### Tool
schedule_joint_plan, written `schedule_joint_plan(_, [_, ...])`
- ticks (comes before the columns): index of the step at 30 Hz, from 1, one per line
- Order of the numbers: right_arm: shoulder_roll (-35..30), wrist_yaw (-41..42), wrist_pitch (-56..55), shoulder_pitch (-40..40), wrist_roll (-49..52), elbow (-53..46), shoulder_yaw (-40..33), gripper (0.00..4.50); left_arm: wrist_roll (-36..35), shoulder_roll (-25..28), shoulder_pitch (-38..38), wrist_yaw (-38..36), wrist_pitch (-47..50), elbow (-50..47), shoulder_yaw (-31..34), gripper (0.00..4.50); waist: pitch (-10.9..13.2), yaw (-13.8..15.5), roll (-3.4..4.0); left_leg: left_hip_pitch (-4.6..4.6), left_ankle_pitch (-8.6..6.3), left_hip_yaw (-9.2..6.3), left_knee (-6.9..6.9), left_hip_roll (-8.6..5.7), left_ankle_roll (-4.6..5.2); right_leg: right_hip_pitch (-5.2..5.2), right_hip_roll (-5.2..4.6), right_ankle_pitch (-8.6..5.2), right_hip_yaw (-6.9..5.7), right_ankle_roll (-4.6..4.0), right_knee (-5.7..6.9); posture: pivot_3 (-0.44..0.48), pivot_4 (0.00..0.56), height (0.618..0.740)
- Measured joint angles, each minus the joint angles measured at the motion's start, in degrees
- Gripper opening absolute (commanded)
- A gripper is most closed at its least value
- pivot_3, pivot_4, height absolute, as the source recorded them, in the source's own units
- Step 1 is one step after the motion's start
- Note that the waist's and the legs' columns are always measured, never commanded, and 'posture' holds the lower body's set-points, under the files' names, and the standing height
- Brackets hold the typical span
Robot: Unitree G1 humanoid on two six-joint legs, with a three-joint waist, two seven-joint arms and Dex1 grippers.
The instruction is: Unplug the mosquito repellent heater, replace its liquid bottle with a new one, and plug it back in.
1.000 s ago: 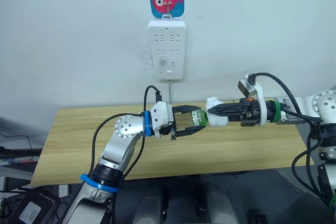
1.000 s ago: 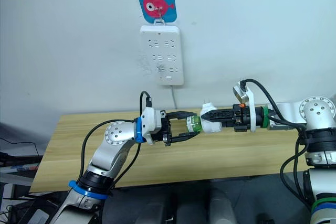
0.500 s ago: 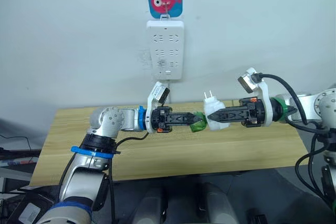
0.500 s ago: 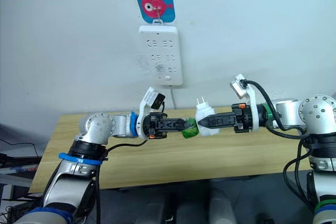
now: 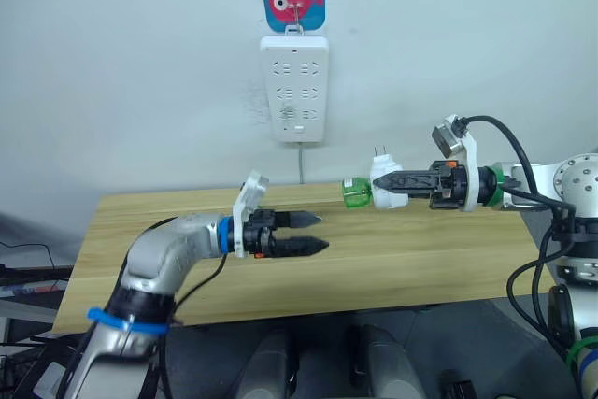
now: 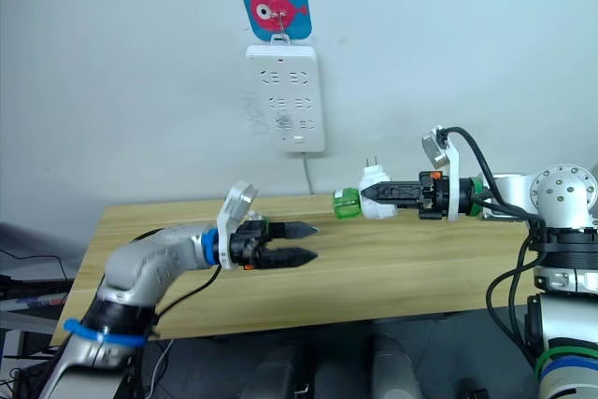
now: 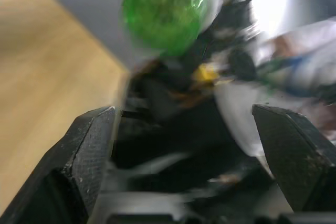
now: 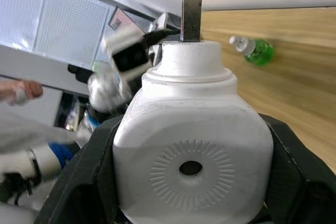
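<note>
Backing away with fingers spread, the left gripper has released the green bottle; the right gripper's fingers pinch the mosquito repellent heater, bottle apparently seated, ready for plugging in.

Even, bright light; blurred left-wrist picture

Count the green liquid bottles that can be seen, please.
2. The fitted bottle sticks out of the heater that the right tool holds; the loose bottle lies on the wooden table. Others may be hidden.
</note>
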Motion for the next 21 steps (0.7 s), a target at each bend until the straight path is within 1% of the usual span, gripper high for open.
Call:
schedule_joint_plan(2, [1.13, -1.28, 1.38, -0.35, 0.04, 1.57, -1.54, 3.0, 12.1, -1.14, 3.33, 0.87, -22.5, -0.89, -2.0, 4.48, 0.0, 0.2, 0.01, -0.02, 0.0, 0.07, -0.03, 0.01, 0.0, 0.01, -0.03, 0.11, 0.0, -0.19, -0.17, -0.13, 0.212, 0.74])
schedule_joint_plan(4, [2.24, -2.3, 2.49, -0.99, 0.08, 2.24, -2.23, 3.0, 20.07, -3.1, 4.09, 2.49, -38.69, -0.15, -3.22, 4.48, -0.01, 0.47, 0.01, -0.15, 0.0, 0.05, -0.04, 0.02, 0.0, 0.01, -0.04, 0.21, -0.03, -0.25, -0.45, -0.128, 0.21, 0.74])
schedule_joint_plan(6, [3.14, -3.12, 3.49, -1.39, 0.24, 2.33, -3.11, 3.0, 28.45, -5.66, 3.04, 8.18, -54.49, 4.04, -3.42, 4.48, -0.04, 0.55, 0.07, -0.27, 0.0, 0.09, -0.01, 0.04, 0.01, 0.04, -0.04, 0.5, -0.05, -0.05, -0.75, -0.129, 0.211, 0.74])
schedule_joint_plan(8, [3.47, -3.74, 3.8, -1.37, 0.89, 2.32, -3.55, 3.0, 34.98, -7.08, 1.04, 13.96, -65.53, 8.5, -3.28, 4.48, -0.04, 0.55, 0.07, -0.41, 0.01, 0.17, 0.07, 0.03, 0.04, 0.01, -0.08, 0.66, -0.02, 0.18, -0.85, -0.13, 0.211, 0.74])
schedule_joint_plan(10, [3.58, -4.56, 3.81, -1.35, 1.51, 2.29, -3.58, 3.0, 39.24, -7.71, -1.4, 18.22, -71.98, 12.31, -3.2, 4.48, -0.04, 0.51, 0.07, -0.46, 0.0, 0.28, 0.1, 0.02, 0.1, -0.03, -0.11, 0.76, 0.01, 0.33, -0.88, -0.129, 0.21, 0.74])
schedule_joint_plan(12, [3.75, -5.31, 3.8, -1.33, 2.28, 2.29, -3.57, 3.0, 41.68, -8.45, -3.73, 21.29, -76.06, 14.61, -3.18, 4.48, -0.04, 0.48, 0.06, -0.47, -0.01, 0.32, 0.11, 0.02, 0.14, -0.05, -0.1, 0.79, 0.0, 0.39, -0.85, -0.128, 0.209, 0.74])
schedule_joint_plan(16, [4.35, -6.44, 3.8, -1.38, 3.7, 2.3, -3.55, 3.0, 43.55, -8.64, -7.54, 24.15, -81.44, 17.84, -4.02, 4.48, -0.04, 0.22, 0.07, -0.47, -0.05, 0.32, 0.11, 0.04, 0.2, -0.08, -0.03, 0.8, -0.05, 0.41, -0.75, -0.136, 0.209, 0.74])
schedule_joint_plan(19, [4.81, -7.38, 3.8, -1.39, 3.81, 2.3, -3.52, 3.0, 44.31, -8.65, -8.66, 25.46, -84.63, 21.56, -5.13, 4.48, -0.04, 0.08, 0.07, -0.47, -0.06, 0.36, 0.11, 0.04, 0.22, -0.1, -0.02, 0.8, -0.06, 0.42, -0.72, -0.141, 0.207, 0.74])
schedule_joint_plan(21, [4.97, -7.8, 3.81, -1.4, 4.29, 2.3, -3.53, 3.0, 44.61, -8.62, -9.22, 25.84, -86.14, 22.91, -5.93, 4.1, -0.04, 0.04, 0.07, -0.47, -0.06, 0.39, 0.11, 0.04, 0.23, -0.1, -0.01, 0.81, -0.04, 0.43, -0.71, -0.141, 0.207, 0.74])
